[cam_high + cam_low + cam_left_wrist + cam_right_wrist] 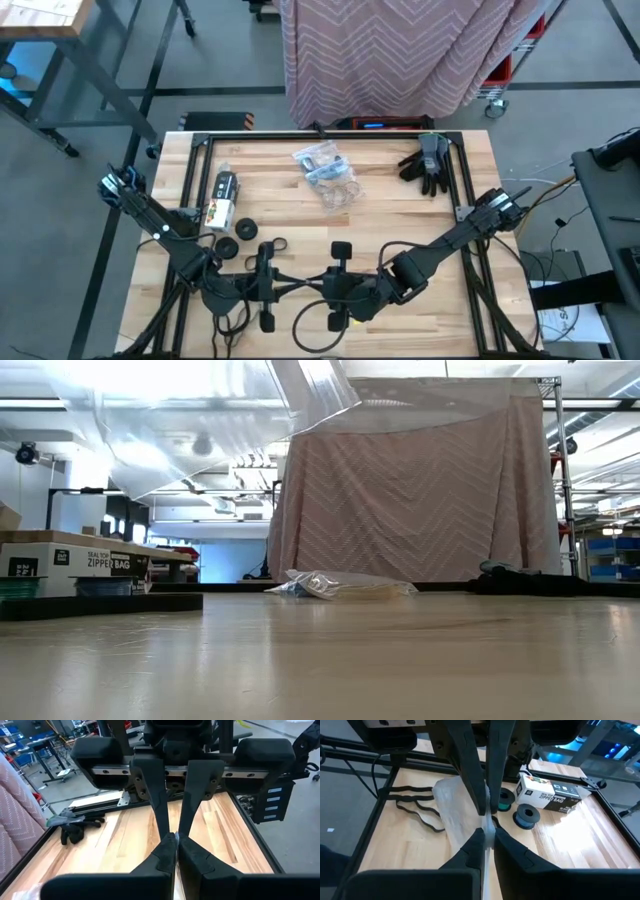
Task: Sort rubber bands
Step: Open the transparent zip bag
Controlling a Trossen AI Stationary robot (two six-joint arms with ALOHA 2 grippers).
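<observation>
On the pale wooden desk (400,215), two end effectors: the left (176,842) and the right (487,832) clamped on one clear plastic bag (454,805), beside black rubber bands (417,807).

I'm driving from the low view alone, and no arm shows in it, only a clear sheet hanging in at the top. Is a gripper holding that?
Observer: Most likely. The right wrist view shows the right gripper shut on a clear plastic bag.
Operator: I can't see any bands from here. Where are they?
Observer: Black rubber bands lie loose on the wood near that bag, and nothing is gripping them.
Operator: And the other arm?
Observer: The left gripper is shut, with a bit of clear plastic visible between its fingers. Its camera looks toward the dark gloves.
</observation>
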